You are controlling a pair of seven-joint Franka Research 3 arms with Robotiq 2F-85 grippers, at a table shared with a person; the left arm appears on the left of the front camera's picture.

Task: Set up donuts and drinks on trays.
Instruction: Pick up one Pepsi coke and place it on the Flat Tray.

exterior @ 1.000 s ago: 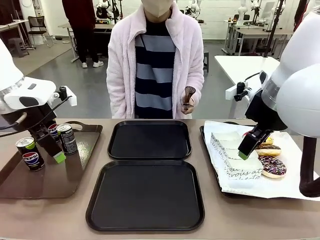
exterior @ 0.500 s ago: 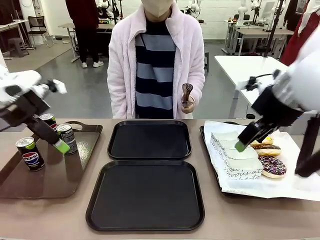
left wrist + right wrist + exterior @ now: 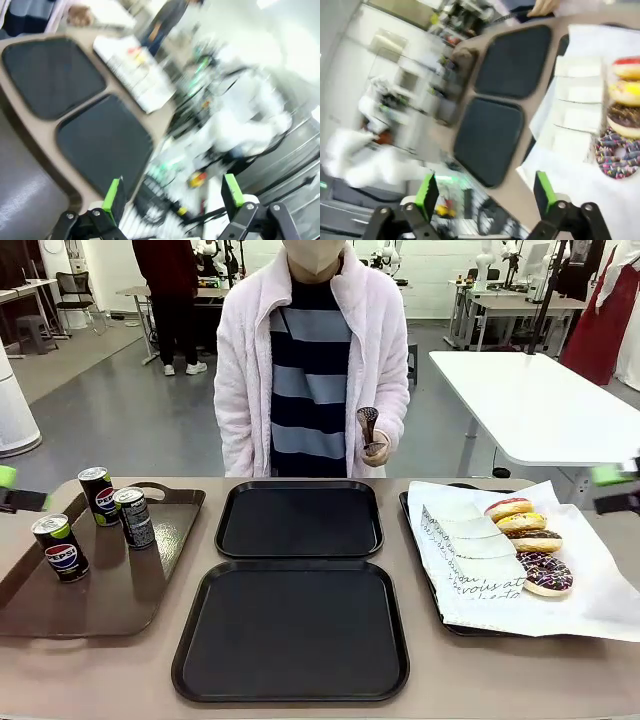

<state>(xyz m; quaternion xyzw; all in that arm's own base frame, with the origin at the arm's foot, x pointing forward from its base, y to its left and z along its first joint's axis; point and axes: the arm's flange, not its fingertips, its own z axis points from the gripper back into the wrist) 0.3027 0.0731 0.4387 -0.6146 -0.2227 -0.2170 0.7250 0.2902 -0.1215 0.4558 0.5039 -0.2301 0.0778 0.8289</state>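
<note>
Front view: both black trays sit mid-table, the far tray (image 3: 300,520) just behind the near tray (image 3: 292,630). Both are bare, so I judge the setup not yet begun. Three cans (image 3: 133,517) stand upright on the brown tray (image 3: 100,590) at the left, two close together at its far side and one apart, nearer and further left. Four donuts (image 3: 535,540) lie in a row on white paper (image 3: 600,590) at the right, the sprinkle one nearest, with flat paper holders (image 3: 470,535) just left of them. A person stands at the far side, one hand (image 3: 375,445) holding a small dark object I can't identify. Left wrist view, blurred: my left gripper (image 3: 172,192) has its fingers spread wide with nothing between them. Right wrist view: my right gripper (image 3: 485,192) is likewise spread and empty, looking across the table from its right side, well apart from the donuts. Handling guess: the cans are rigid, light, smooth metal, likely slippery. Take one around the mid-body from the side, pads on opposite walls, and keep it upright; a firm squeeze should be fine. The donuts are soft and the glaze probably smears or cracks, so pinch lightly across one side of the ring with low force and no dragging. Two cans stand close, so I'd take the lone one first to avoid knocking a neighbour.
</note>
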